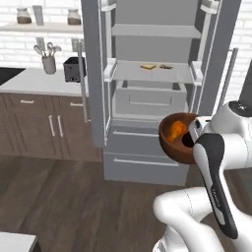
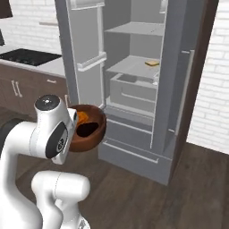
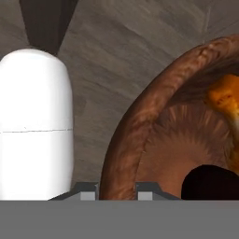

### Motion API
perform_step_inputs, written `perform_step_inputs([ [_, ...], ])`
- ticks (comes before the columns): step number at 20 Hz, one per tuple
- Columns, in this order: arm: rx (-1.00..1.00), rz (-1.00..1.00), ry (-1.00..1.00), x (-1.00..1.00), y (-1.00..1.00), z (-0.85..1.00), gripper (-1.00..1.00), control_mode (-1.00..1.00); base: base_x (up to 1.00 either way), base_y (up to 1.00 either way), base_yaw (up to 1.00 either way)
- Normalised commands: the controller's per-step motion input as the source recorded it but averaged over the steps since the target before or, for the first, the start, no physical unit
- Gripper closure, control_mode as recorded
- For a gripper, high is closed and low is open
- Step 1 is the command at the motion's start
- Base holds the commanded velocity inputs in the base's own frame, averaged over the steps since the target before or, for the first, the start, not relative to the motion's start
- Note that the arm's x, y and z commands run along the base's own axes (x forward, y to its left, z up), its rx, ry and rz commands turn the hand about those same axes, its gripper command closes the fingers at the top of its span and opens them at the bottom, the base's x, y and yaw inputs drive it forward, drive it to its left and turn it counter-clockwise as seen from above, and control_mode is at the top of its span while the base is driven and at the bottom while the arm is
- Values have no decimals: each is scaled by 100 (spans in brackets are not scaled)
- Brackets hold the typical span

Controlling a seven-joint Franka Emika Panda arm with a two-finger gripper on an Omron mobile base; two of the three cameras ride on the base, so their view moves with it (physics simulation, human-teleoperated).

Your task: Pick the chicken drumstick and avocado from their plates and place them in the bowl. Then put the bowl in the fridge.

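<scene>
Holding the bowl (image 1: 173, 142) by its rim, the gripper (image 3: 116, 189) is clenched on the reddish-brown wall; only the 2 fingertip bases show at the bottom of the hand view, either side of the rim. The bowl hangs in the air in front of the open fridge (image 1: 147, 98), level with its lower drawers, tilted toward the cameras. Inside lie the chicken drumstick (image 1: 176, 130), orange, and the avocado (image 2: 87, 129), a dark shape partly cut off by the arm. The wrist hides the bowl's near edge in both base views. Small yellowish items (image 1: 148, 66) rest on a fridge shelf, too small to identify.
</scene>
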Motion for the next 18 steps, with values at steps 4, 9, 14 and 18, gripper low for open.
perform_step_inputs([
  [4,0,0,0,0,0,0,100,100,100,4,-4],
  [9,0,0,0,0,0,0,100,100,100,1,-1],
  [14,0,0,0,0,0,0,100,100,92,20,-5],
  [18,0,0,0,0,0,0,100,100,62,31,-13],
])
